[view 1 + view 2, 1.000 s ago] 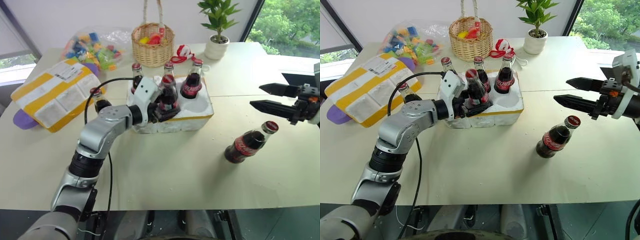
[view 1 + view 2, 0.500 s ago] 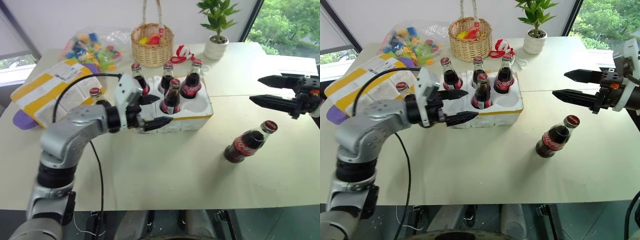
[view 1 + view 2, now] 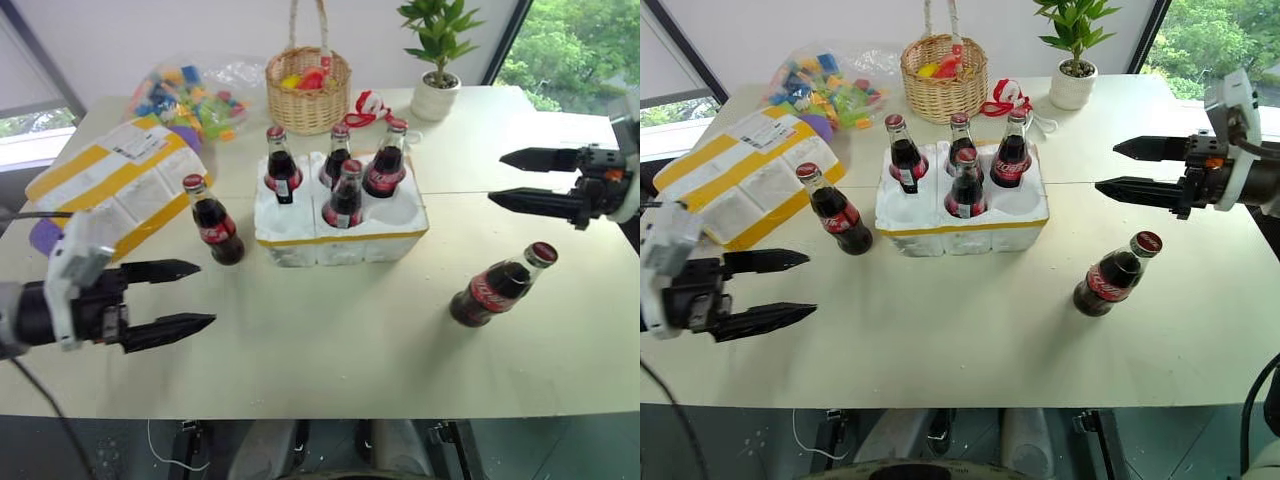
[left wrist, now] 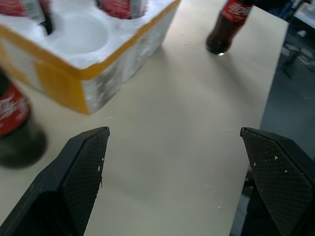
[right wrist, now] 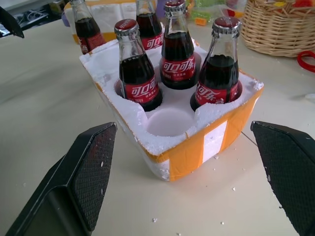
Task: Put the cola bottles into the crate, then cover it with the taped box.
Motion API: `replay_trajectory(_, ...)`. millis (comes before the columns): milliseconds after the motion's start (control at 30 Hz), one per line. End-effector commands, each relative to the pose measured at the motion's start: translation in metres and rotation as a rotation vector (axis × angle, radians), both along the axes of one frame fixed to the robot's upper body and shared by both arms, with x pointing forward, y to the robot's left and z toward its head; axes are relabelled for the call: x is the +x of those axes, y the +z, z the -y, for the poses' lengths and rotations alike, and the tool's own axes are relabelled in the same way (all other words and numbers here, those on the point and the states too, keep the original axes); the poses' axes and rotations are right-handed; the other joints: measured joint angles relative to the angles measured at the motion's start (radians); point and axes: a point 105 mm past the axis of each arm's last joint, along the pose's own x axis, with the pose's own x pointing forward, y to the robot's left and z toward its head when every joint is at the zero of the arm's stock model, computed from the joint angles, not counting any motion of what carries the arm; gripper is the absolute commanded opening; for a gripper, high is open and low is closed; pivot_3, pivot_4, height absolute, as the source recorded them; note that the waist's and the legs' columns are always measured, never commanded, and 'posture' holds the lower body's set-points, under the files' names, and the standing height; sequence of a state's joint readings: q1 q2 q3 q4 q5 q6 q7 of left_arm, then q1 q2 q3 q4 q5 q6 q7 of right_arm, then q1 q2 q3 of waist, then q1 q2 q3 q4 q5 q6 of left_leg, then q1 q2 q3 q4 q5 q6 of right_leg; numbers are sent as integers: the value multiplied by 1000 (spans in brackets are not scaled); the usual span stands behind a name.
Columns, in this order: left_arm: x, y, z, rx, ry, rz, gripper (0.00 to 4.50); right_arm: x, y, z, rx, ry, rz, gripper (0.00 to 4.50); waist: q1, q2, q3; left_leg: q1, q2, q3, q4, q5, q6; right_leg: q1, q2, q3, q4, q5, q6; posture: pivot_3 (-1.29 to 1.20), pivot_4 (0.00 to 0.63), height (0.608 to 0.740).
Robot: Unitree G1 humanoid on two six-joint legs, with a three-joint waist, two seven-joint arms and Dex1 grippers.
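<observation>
Cream-coloured and wide, the bench (image 3: 330, 350) carries the crate (image 3: 340, 225) near its middle, toward the far edge. Four cola bottles (image 3: 345, 195) are seated upright in its wells; two wells, seemingly those at the near side, are seen empty. A fifth bottle (image 3: 213, 220) is stood just left of the crate, and a sixth (image 3: 498, 284) is found upright toward the right edge. The taped box (image 3: 115, 185) is laid near the left edge. The left claw (image 3: 170, 296) is held wide open over the near-left corner, gripping nothing. The right claw (image 3: 520, 178) is likewise spread and empty.
</observation>
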State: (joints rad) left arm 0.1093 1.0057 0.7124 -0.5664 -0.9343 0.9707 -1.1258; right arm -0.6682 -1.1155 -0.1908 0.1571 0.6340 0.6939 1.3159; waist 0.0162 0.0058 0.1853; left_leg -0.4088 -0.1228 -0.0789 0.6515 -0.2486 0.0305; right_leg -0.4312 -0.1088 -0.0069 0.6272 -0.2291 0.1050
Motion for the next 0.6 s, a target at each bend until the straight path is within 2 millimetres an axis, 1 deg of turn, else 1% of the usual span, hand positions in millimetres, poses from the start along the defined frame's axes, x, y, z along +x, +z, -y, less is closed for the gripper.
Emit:
replay_trajectory(33, 12, 9, -18, 15, 105, 96, 4457, 1, 11, -2, -5, 15, 47, 4500, -3, 0, 0, 0, 0, 0, 0, 0, 0, 0, 0, 0, 0, 0, 0, 0, 150, 732)
replay_trajectory(133, 33, 1, -27, 12, 212, 133, 4457, 3, 12, -4, -5, 24, 48, 4500, -3, 0, 0, 0, 0, 0, -1, 0, 0, -1, 0, 0, 0, 0, 0, 0, 150, 732)
replay_trajectory(300, 64, -15, -32, 11, 314, 161, 4457, 3, 14, -5, -4, 28, 51, 4500, -4, 0, 0, 0, 0, 0, -1, 0, 0, -2, 0, 0, 1, 1, 2, 0, 150, 732)
replay_trajectory(400, 83, -23, -25, 0, 310, 175, 4457, 1, 16, -5, -7, 26, 54, 4500, -2, 0, 0, 0, 0, 0, -2, 0, 0, -2, 0, 0, 1, 2, 4, 0, 150, 732)
replay_trajectory(600, 103, -29, -15, -15, 272, 183, 4457, -6, 20, -6, -14, 33, 55, 4500, -4, 0, 0, -1, 0, 0, -2, 0, 0, -3, 0, 0, 1, 2, 4, 0, 150, 732)
